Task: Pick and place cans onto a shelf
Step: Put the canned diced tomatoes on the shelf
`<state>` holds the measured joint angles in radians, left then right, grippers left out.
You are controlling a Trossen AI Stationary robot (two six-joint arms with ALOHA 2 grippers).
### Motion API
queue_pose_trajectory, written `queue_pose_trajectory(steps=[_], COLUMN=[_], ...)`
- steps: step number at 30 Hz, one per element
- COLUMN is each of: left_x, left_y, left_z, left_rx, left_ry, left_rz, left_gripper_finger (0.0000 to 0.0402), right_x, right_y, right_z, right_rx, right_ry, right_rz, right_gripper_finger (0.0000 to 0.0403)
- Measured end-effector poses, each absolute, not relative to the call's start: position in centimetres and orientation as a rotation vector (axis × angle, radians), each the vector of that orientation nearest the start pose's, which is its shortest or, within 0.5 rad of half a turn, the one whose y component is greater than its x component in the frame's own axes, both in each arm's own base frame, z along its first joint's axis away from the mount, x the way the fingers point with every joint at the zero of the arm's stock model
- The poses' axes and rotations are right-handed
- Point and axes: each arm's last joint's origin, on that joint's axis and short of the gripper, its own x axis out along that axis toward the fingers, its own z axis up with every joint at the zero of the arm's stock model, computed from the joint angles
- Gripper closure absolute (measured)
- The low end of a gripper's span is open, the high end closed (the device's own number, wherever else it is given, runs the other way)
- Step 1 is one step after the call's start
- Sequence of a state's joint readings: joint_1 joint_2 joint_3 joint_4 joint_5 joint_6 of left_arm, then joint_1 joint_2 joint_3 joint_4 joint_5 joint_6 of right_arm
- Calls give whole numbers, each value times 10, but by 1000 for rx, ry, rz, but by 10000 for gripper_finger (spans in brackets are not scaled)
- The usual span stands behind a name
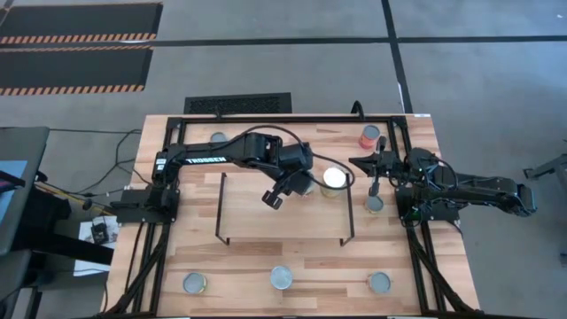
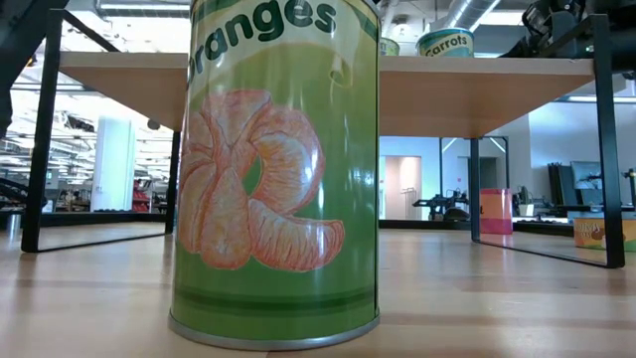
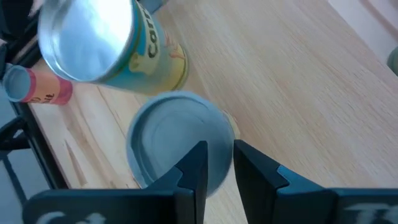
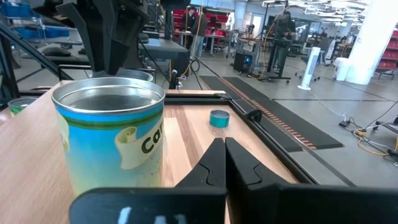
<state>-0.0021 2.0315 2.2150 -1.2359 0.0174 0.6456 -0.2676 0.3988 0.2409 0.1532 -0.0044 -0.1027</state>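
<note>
**Two cans sit close together on the shelf, so a bump could knock one over.**

The left gripper (image 1: 285, 190) hangs over the shelf (image 1: 248, 208), right above a can (image 3: 177, 140), and its fingers (image 3: 193, 168) are almost together and hold nothing. If it moves sideways it could hit the carrots can (image 3: 109, 46) just beside it, and that can might roll off the edge. The right gripper (image 1: 365, 162) is pinched tight and empty, near the shelf's right side. Other cans wait on the table (image 1: 425, 292), like the orange-red can (image 1: 369, 135) and the big oranges can (image 2: 273, 169).
</note>
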Motion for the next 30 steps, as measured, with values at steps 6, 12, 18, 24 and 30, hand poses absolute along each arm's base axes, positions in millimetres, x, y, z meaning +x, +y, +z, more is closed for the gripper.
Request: queue_pose_trajectory(steps=[6, 12, 18, 24, 30], left_x=[415, 418, 419, 397, 352], left_y=[-1, -1, -1, -7, -28], left_z=[360, 361, 364, 404, 439], left_rx=[580, 583, 598, 542, 487], left_ry=[1002, 978, 943, 859, 778], left_rz=[-357, -350, -345, -304, -354], left_gripper_finger=[334, 333, 333, 333, 336], right_x=[120, 120, 120, 120, 120], right_y=[-33, -33, -33, -33, -33], right_z=[226, 226, 226, 225, 223], right_rx=[-104, -104, -104, -102, -100], right_ry=[18, 19, 18, 34, 49], right_rz=[-263, -263, -263, -263, -262], right_gripper_finger=[395, 395, 395, 395, 395])
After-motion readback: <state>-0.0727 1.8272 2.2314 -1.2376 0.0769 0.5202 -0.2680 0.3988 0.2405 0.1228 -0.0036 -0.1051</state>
